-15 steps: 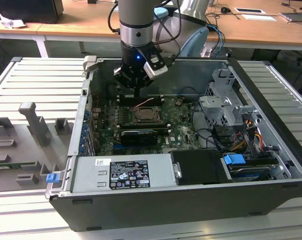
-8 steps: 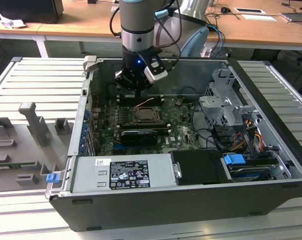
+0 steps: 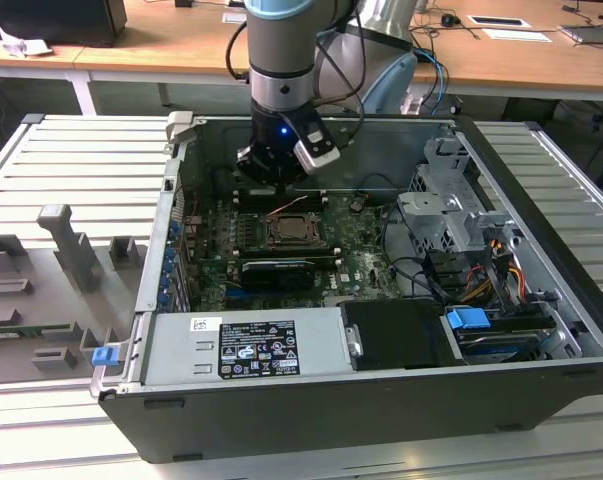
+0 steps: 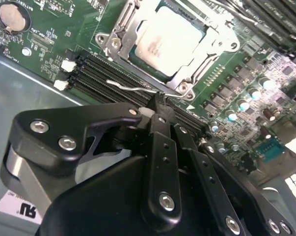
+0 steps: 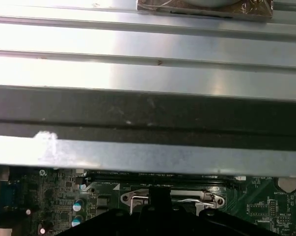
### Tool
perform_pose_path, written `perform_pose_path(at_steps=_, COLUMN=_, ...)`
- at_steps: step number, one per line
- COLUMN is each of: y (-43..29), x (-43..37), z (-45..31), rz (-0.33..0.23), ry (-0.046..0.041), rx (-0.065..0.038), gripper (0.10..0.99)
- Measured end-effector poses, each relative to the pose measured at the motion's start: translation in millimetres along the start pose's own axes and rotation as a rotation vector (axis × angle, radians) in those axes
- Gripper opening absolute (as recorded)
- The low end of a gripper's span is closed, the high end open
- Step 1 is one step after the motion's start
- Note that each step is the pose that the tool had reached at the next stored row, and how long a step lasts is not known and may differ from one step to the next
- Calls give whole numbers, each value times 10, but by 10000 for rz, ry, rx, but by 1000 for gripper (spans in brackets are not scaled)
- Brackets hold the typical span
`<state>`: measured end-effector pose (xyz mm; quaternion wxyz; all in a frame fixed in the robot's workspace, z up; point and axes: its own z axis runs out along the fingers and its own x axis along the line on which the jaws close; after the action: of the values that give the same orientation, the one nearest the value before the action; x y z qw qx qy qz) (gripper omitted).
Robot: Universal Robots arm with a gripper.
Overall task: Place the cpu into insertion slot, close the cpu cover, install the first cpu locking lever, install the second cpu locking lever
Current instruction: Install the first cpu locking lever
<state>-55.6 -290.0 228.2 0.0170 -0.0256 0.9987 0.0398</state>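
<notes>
Across the exterior view's left, a ribbed grey table (image 3: 71,170) is carrying grey fixture blocks (image 3: 76,245) and a small blue clip (image 3: 104,354), just beside the open computer case (image 3: 541,300). Inside the case, toward its back wall, the arm (image 3: 279,60) is reaching straight down so that the tool (image 3: 278,186) is hanging just above the green motherboard (image 3: 356,245), right behind the socket. In the second wrist view the tool (image 4: 156,105) is showing its black fingers (image 4: 160,142) drawn together to a narrow tip, clenched with no visible gap, and that tip is sitting at a thin silvery locking lever (image 4: 130,88) running along the socket's edge beside the black memory slots (image 4: 96,73); whether it is actually pinching the wire I cannot tell. The cpu (image 4: 167,42) is lying flat in the socket, its pale dull metal top catching the light, and the cpu cover (image 4: 123,32) is lying closed around it as a silvery frame with an open centre. Farther to the exterior view's right, the case is holding a grey drive cage (image 3: 446,210), bundled cables (image 3: 501,270) and a blue tab (image 3: 469,322), with a labelled metal power supply (image 3: 251,345) along the near edge.
</notes>
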Motion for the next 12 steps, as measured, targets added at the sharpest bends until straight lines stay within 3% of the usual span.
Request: perform_pose_path(at_steps=12, y=52, x=-134, z=103, rz=-176, ry=15, rx=-6, gripper=106)
